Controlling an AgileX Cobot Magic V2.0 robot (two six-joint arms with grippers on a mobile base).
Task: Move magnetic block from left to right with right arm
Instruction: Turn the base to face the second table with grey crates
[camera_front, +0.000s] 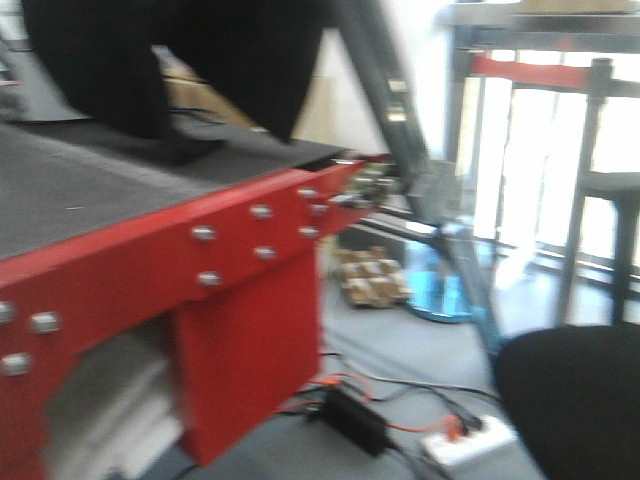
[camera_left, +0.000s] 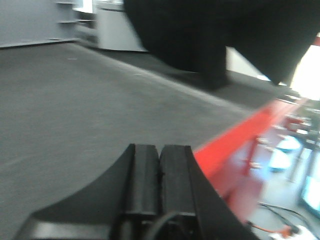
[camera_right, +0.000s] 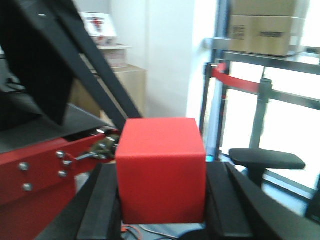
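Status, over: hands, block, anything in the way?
Right hand shut on magnetic block, block between fingers. Left hand shut, empty, over grey mat. Nothing seen blocking; black chair in background.

Front view blurred; floor clutter (camera_front: 372, 280) includes power strip, cables. Left wrist: black mass (camera_left: 215, 35) cropped at top edge. Sides of magnetic block (camera_right: 161, 170) hidden by right gripper (camera_right: 161, 200) fingers.

The magnetic block (camera_right: 161, 170) sits between the fingers of the right hand (camera_right: 161, 202); the worktop (camera_right: 35, 165) lies to the hand's left, a chair (camera_right: 265, 159) beyond it on the right.
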